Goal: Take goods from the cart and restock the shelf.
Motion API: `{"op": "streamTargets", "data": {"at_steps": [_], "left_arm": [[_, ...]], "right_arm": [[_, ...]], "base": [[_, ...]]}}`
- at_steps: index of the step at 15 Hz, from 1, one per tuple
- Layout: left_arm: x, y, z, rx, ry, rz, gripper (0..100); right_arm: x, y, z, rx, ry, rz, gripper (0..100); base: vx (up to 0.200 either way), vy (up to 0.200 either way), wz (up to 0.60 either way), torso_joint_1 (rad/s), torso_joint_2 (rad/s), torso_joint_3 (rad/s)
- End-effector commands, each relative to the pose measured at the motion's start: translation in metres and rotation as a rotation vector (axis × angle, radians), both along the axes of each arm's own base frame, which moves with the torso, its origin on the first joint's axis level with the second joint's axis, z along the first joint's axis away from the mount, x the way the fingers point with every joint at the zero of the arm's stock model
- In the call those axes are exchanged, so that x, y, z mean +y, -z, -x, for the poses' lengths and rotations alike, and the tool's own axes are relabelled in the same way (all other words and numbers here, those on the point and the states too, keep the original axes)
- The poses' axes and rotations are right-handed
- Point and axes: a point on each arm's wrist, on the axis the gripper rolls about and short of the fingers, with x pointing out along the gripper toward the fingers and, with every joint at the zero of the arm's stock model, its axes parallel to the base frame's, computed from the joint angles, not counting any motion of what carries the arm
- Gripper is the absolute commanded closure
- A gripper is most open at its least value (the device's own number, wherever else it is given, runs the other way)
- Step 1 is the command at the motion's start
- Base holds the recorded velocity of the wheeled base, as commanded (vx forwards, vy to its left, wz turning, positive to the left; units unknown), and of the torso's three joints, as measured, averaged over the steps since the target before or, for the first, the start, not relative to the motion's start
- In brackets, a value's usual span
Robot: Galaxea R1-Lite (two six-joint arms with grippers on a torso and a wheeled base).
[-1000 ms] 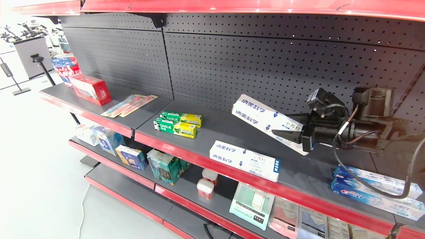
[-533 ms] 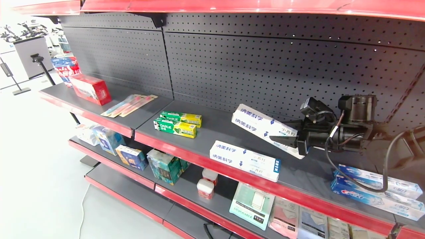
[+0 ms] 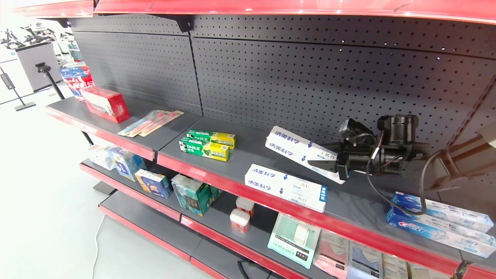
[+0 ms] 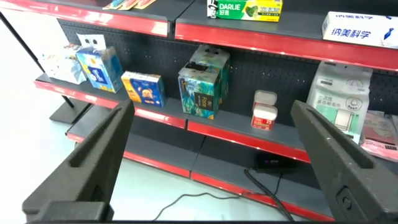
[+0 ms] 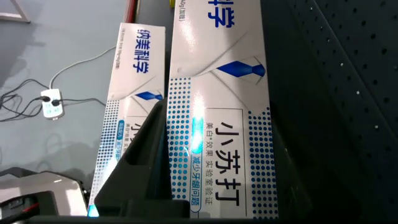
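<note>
Head view: right gripper was pinching one end of a white toothpaste box. The box was tilted over the middle shelf, just behind a second white toothpaste box lying at the front edge; couldn't tell if it touched the shelf. Green toothpaste boxes sat further left. Left wrist view: left gripper had its fingers spread wide, facing a lower shelf. Right wrist view: both white boxes ran side by side, one finger pressed against the held one.

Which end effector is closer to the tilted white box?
Right. The right end effector grips the tilted white box; the left end effector hangs before the lower shelves, away.
</note>
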Motion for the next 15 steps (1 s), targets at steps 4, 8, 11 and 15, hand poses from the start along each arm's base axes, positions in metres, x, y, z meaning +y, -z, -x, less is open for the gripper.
{"op": "streamTargets", "data": {"at_steps": [4, 8, 11, 15], "left_arm": [[0.000, 0.000, 0.000, 0.003, 0.000, -0.002, 0], [0.000, 0.000, 0.000, 0.003, 0.000, 0.000, 0], [0.000, 0.000, 0.000, 0.003, 0.000, -0.002, 0], [0.000, 0.000, 0.000, 0.003, 0.000, 0.000, 0]], "right_arm": [[-0.002, 0.021, -0.022, -0.023, -0.030, 0.029, 100], [0.000, 0.029, -0.028, -0.021, -0.038, 0.035, 100], [0.001, 0.036, -0.040, -0.029, -0.041, 0.037, 100], [-0.002, 0.039, -0.044, -0.037, -0.063, 0.032, 100]], "base": [[0.000, 0.000, 0.00, 0.000, 0.00, 0.000], [0.000, 0.000, 0.00, 0.000, 0.00, 0.000], [0.000, 0.000, 0.00, 0.000, 0.00, 0.000], [0.000, 0.000, 0.00, 0.000, 0.00, 0.000]]}}
